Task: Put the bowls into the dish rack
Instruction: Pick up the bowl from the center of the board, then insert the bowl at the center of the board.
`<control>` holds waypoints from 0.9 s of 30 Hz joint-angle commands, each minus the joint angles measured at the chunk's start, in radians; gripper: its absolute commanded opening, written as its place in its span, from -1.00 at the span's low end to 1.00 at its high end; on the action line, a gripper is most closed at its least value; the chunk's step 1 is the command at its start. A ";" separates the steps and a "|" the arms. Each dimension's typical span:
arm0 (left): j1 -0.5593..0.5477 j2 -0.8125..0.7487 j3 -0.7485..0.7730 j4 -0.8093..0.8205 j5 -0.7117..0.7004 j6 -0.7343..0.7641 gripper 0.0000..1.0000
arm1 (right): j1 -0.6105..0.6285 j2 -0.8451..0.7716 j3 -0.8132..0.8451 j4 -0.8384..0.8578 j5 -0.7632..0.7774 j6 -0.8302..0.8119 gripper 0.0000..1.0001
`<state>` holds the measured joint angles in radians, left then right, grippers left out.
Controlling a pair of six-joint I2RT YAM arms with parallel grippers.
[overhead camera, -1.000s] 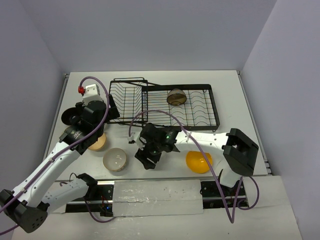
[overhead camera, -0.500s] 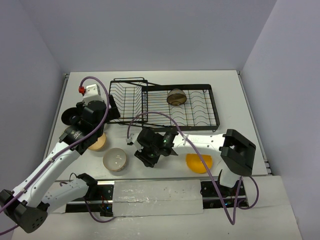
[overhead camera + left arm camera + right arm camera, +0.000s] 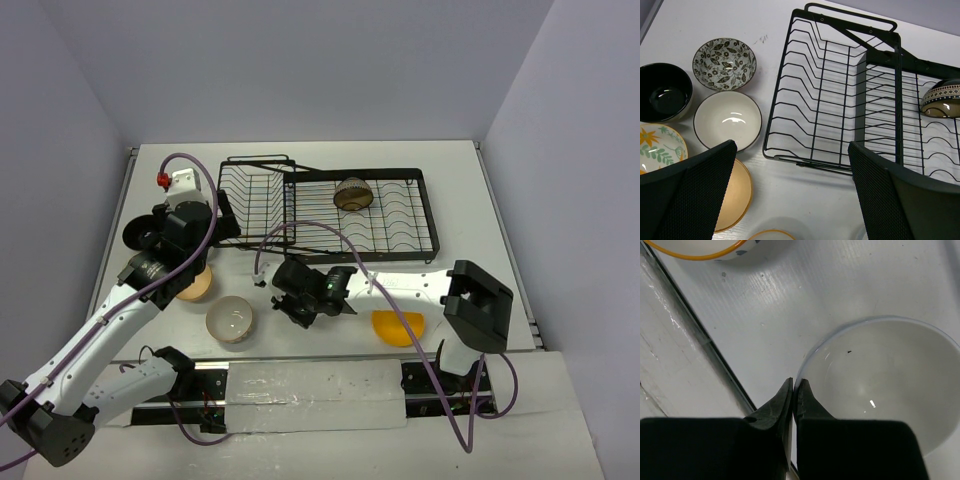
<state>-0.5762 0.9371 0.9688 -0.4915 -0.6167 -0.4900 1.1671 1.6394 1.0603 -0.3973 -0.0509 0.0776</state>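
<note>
The surface [image 3: 470, 180] is a white board, scuffed and a little glossy, boxed in on three sides by plain pale lilac walls [image 3: 300, 70]. A pale strip [image 3: 310, 385] runs along its near edge between the arm bases. The dish rack [image 3: 330, 205] sits toward the back, black wire, with one brown patterned bowl [image 3: 352, 193] standing on edge in its slotted section.

The right hand [image 3: 793, 385] is low over the near middle of the surface, its fingers pinched together on the rim of a white bowl [image 3: 880, 390] (one tip outside, one just inside). Right of it lies the orange-yellow bowl [image 3: 398, 327], and to its left a cream bowl [image 3: 231, 319].

The left hand [image 3: 791, 150] hangs near the rack's left end with its fingers spread wide. Left of the rack cluster a leaf-patterned bowl [image 3: 725, 64], a black bowl [image 3: 664, 97], a dark-rimmed bowl [image 3: 727, 120], a flowered bowl [image 3: 660, 147] and a tan bowl [image 3: 735, 192].
</note>
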 commanded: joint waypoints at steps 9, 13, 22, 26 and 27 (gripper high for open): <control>0.004 -0.021 0.002 0.022 0.021 0.011 0.99 | 0.003 -0.265 -0.105 0.093 -0.095 0.185 -1.00; 0.004 -0.024 0.002 0.022 0.023 0.013 0.99 | 0.000 -0.397 -0.134 0.179 -0.099 0.235 -1.00; 0.004 -0.029 0.001 0.024 0.035 0.011 0.99 | -0.082 -0.496 -0.197 0.343 0.026 0.301 -1.00; -0.001 -0.029 0.001 0.027 0.035 0.011 0.98 | -0.202 -0.558 -0.269 0.497 0.103 0.347 -1.00; -0.005 -0.029 0.001 0.025 0.034 0.013 0.99 | -0.236 -0.581 -0.311 0.579 0.102 0.362 -1.00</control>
<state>-0.5766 0.9298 0.9688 -0.4908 -0.5945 -0.4900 1.0069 1.1481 0.7933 -0.0837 -0.0338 0.3882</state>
